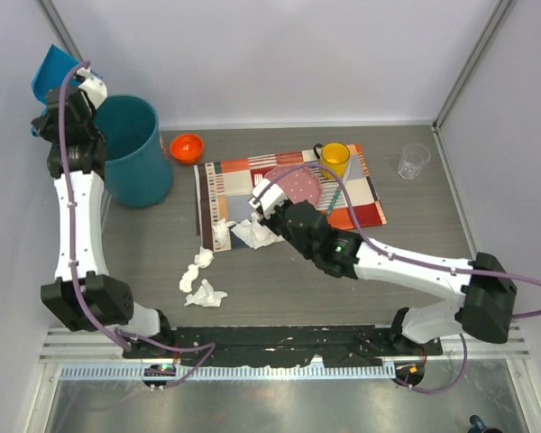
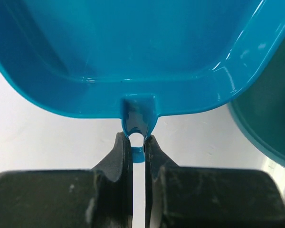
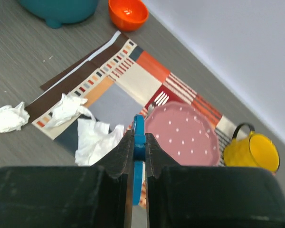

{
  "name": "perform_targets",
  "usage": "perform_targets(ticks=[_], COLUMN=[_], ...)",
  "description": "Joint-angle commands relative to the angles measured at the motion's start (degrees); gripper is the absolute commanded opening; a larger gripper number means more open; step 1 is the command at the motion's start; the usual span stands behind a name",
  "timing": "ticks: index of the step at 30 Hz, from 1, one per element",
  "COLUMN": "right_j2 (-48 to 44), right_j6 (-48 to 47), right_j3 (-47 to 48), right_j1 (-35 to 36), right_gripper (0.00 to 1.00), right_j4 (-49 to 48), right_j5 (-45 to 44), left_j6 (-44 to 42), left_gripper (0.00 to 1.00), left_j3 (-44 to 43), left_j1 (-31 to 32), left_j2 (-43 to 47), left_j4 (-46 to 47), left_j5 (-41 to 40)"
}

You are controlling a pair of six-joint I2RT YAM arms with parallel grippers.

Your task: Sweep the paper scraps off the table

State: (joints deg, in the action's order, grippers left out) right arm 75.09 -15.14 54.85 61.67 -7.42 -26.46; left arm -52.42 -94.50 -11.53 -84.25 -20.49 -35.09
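Left hand: pinched shut on the small tab at the back rim of the blue dustpan. I hold the pan up off the desk, beside the teal bin.

Right hand: narrow, clamped on a thin blue handle. It is probably a brush, but the working end is hidden below my fingers.

Paper scraps: four wads seen from above. Two lie on bare desk in front of the placemat, off its near-left corner. The other two sit at that corner, just beside my right hand, and at least one rests partly on the cloth.

Handling (judgement): crumpled tissue is very light and soft, with no stiffness. A push should roll or skid it rather than slide it cleanly, and the placemat edge may snag it. I would sweep low against the base of each wad with short strokes. If pinching, any raised fold will do.

Views:
- The top view alone shows all four wads and how far apart the dustpan is from them.
- The right wrist view shows three wads close up, the nearest draped over the placemat edge.
- The left wrist view shows only the pan, my grip and a slice of the bin, with no scraps.
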Motion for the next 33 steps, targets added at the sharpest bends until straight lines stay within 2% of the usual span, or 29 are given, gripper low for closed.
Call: perform_targets(ticks=[1, 6, 8, 12, 17, 23, 27, 32, 33], right_j2=[7.85, 15.08, 18.23, 21.41, 17.99, 9.56, 4.28, 1.02, 1.55], right_j6=[-13.22, -18.69, -21.41, -23.01, -20.55, -16.16, -13.87, -15.61, -17.19], right_j3=[4.56, 6.76, 8.77, 13.26, 10.11, 4.66, 4.04, 4.91, 5.18], right_j1=[-3.74, -5.86, -5.86, -5.86, -4.81, 0.81, 4.5, 4.69, 4.6], right_gripper=[0.01, 0.01, 0.01, 0.01, 0.01, 0.01, 0.01, 0.01, 0.01], right_j4=[-10.4, -13.32, -12.27, -4.9, 1.35, 7.07, 12.51, 7.69, 2.12], right_j5=[13.06, 25.39, 29.43, 30.5, 36.21, 37.27, 34.55, 26.67, 24.2], left_j6=[16.73, 25.16, 26.67, 28.43, 28.69, 29.4, 29.75, 30.28, 30.45], left_gripper=[0.0, 0.0, 0.0, 0.0, 0.0, 0.0, 0.0, 0.0, 0.0], left_j3=[-2.01, 3.96, 7.46, 11.43, 13.37, 13.02, 13.29, 13.55, 13.64], left_j1=[0.1, 0.1, 0.1, 0.1, 0.02, 0.1, 0.1, 0.1, 0.1], left_j2=[3.73, 8.12, 9.45, 10.6, 10.6, 9.98, 9.63, 8.93, 8.84], left_j4=[-21.85, -33.28, -34.17, -35.23, -35.14, -35.58, -35.5, -35.67, -35.67], left_j5=[9.67, 24.79, 29.79, 32.98, 34.21, 37.11, 37.82, 38.96, 39.05])
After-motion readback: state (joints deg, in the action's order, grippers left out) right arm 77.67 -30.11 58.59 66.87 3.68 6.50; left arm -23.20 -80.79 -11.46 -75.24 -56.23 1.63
